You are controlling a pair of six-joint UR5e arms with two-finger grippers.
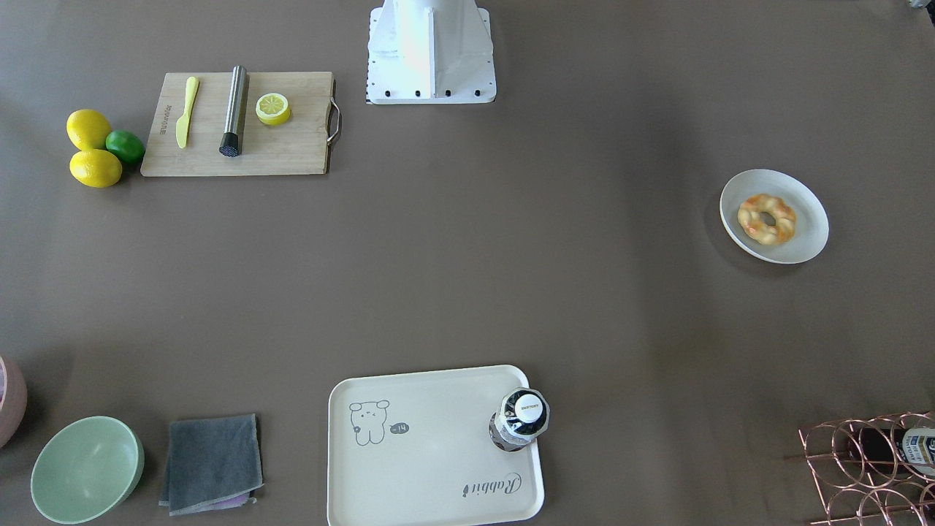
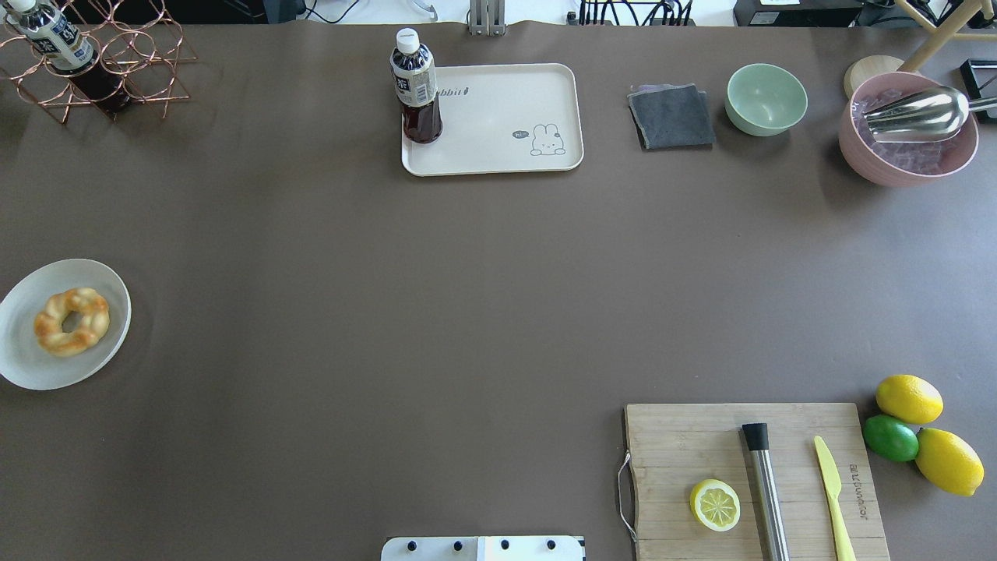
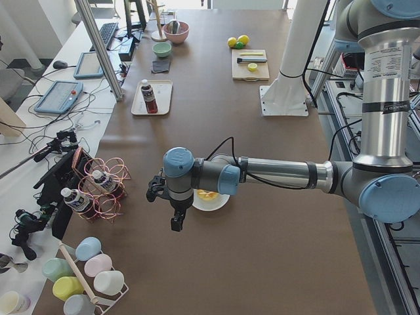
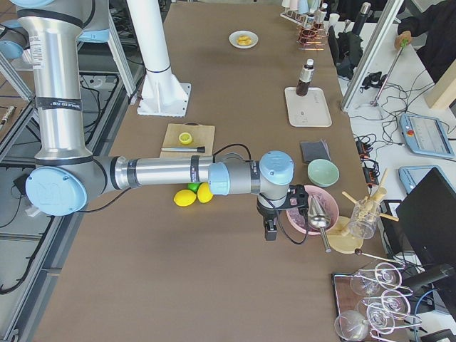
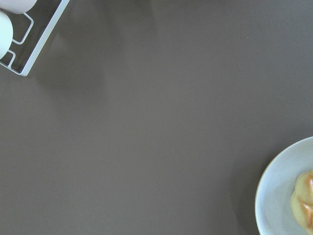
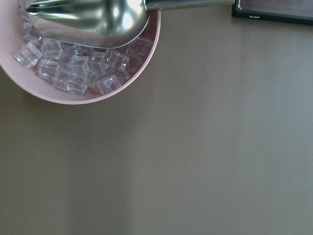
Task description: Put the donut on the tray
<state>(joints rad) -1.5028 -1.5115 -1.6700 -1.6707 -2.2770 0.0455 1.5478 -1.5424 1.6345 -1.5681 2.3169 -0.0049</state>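
**Donut (image 2: 72, 322):** shown lying on a round plate (image 2: 31, 366) at the bench's left edge, about midway along it.

**Tray (image 2: 498, 109):** set at the far edge near its middle, well apart from the plate. A bottle (image 2: 417, 86) is stood upright on the tray's end toward the left edge.

**Left gripper (image 3: 176, 224):** hung above the bench beside the plate, not over the donut. Whether its fingers are spread or pressed together cannot be told.

**Right gripper (image 4: 271, 229):** hung near the far right corner by the ice bowl (image 2: 896, 178). Its state likewise cannot be told.

**Risks, as judged:** the bottle could be toppled if the tray is approached from the left edge. The plate could be dragged by an off-centre grasp, or the glazed ring let slip.
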